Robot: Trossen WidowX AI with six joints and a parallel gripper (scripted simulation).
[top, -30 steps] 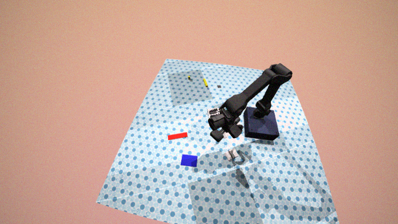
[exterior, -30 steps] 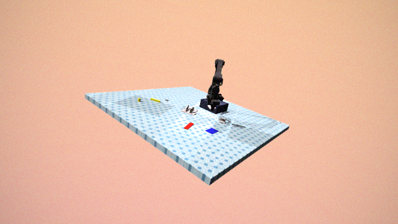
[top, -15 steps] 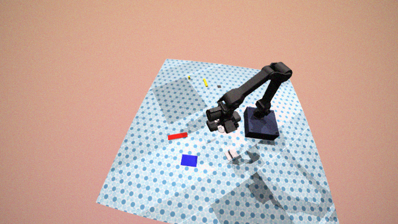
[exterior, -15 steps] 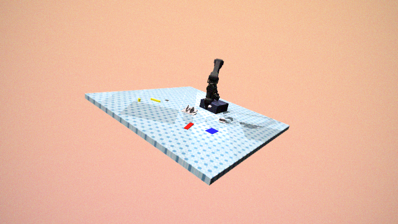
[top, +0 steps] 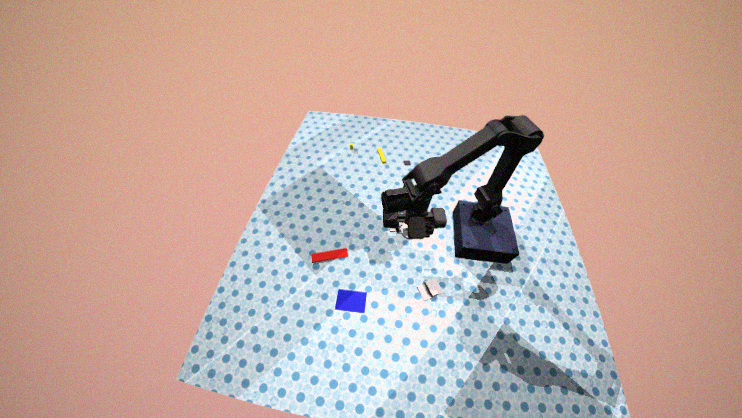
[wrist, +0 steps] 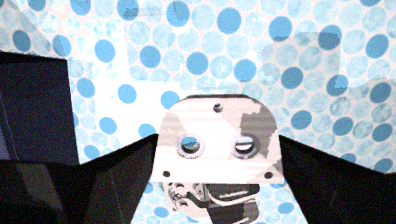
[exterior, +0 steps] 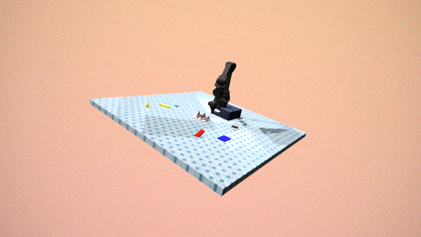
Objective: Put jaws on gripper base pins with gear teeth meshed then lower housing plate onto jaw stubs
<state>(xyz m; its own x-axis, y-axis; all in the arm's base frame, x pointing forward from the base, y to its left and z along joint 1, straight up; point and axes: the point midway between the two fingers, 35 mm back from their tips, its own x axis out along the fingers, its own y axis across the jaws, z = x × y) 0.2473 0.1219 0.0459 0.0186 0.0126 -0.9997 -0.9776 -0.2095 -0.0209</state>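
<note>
Held high by its two side edges, the housing plate (exterior: 217, 110) (wrist: 216, 130), broad face and both round holes left free. Pincer (top: 410, 228) (exterior: 215, 110) (wrist: 215, 140) pinching the housing plate, one finger at each side; probably a grip chosen to keep the underside unobstructed for lowering. Not yet over the stubs: up above the counter (top: 249, 311) (exterior: 176, 141), between gripper base (top: 392, 230) (exterior: 196, 117) (wrist: 187, 206) and dark pedestal (top: 485, 238) (exterior: 232, 113) (wrist: 35, 110), apart from the gripper base in the exterior view.

On the gripper base, dark jaws (exterior: 203, 115) (wrist: 232, 191), apparently already put there to bear the housing plate; tooth mesh too small to tell. Likely step in hand: carrying the housing plate across for closing. Next, line up both holes with the stubs, keep level, then lower; risk of catching one stub and tilting, or nudging the jaws out of mesh.

In the top view, off below and left of the gripper base, red bar (top: 329, 255) (exterior: 200, 133) and blue piece (top: 351, 301) (exterior: 224, 138); below and right, pale grooved block (top: 428, 289) (exterior: 234, 127). Probably of no use here, and best left well outside the lowering path.
</note>
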